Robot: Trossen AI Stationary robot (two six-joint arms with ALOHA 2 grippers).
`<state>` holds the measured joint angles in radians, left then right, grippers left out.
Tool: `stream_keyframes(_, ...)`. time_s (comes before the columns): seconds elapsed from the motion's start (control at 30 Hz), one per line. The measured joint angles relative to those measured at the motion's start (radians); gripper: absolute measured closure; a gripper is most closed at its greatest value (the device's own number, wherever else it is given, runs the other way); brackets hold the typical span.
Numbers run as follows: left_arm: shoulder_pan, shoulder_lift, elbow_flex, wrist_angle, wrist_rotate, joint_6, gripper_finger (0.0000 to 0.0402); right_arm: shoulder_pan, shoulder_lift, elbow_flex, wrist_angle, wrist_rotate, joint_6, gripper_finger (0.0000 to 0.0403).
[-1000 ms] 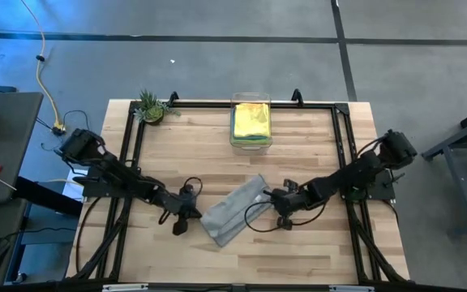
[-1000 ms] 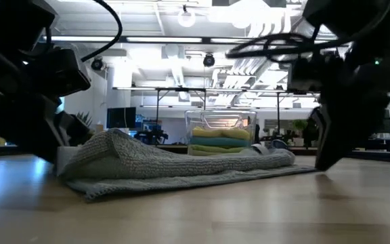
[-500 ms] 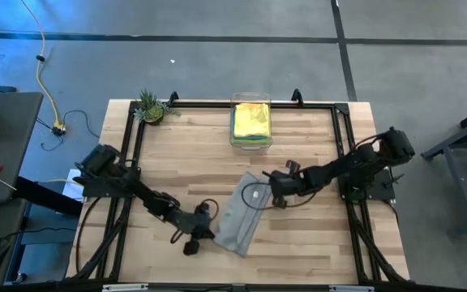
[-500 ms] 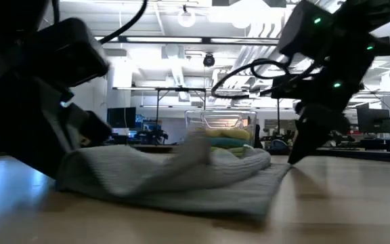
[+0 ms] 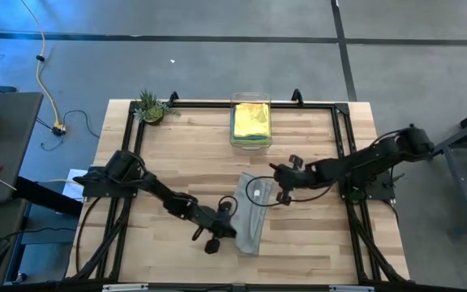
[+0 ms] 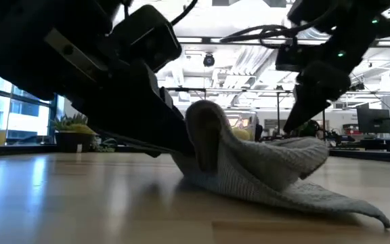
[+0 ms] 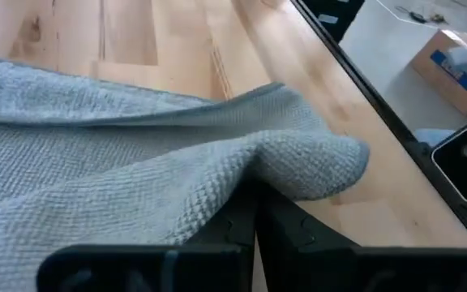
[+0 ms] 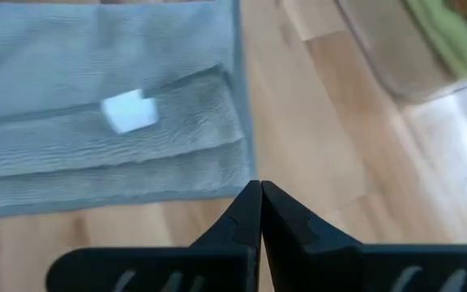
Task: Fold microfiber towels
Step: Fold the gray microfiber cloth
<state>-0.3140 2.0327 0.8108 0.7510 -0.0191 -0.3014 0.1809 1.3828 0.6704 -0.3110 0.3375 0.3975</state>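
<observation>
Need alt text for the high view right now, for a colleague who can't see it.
Grey towel lies folded mid-table, the left pincer shut on its near end and the right pincer shut beside its far end. Behind, a clear bin holds folded towels.

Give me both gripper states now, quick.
Left gripper: shut on the grey towel, at its near end.
Right gripper: shut, holding nothing, beside the towel's far edge.

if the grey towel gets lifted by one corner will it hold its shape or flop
Probably flop: the grey towel already sags in soft humps where the left gripper pinches its edge. It looks light, so a push would likely bunch it rather than slide it flat. Its nubby weave should grip the wooden table somewhat.
</observation>
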Motion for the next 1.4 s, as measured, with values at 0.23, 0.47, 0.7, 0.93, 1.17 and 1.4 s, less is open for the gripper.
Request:
stream_keyframes(0.23,0.01,-0.071,-0.138,-0.001,0.046,-0.044,0.0402,0.12,0.02,-0.051,0.107,0.053,0.196,0.0403)
stream_keyframes(0.47,-0.038,-0.165,-0.279,0.008,0.052,-0.124,0.0402,0.151,0.151,-0.057,0.307,0.073,0.324,0.0403)
stream_keyframes(0.7,-0.056,-0.193,-0.316,0.023,-0.059,-0.163,0.0401,0.093,0.25,-0.055,0.297,0.076,0.341,0.0403)
stream_keyframes(0.93,-0.014,-0.193,-0.388,0.275,-0.075,-0.154,0.0402,-0.023,0.255,-0.055,0.289,0.092,0.174,0.0403)
stream_keyframes(1.17,0.051,-0.194,-0.419,0.493,-0.138,-0.074,0.0402,-0.128,0.211,-0.051,0.292,0.033,0.008,0.0403)
stream_keyframes(1.4,0.087,-0.16,-0.419,0.714,-0.136,0.005,0.0401,-0.003,0.014,-0.037,0.157,0.101,0.065,0.0403)
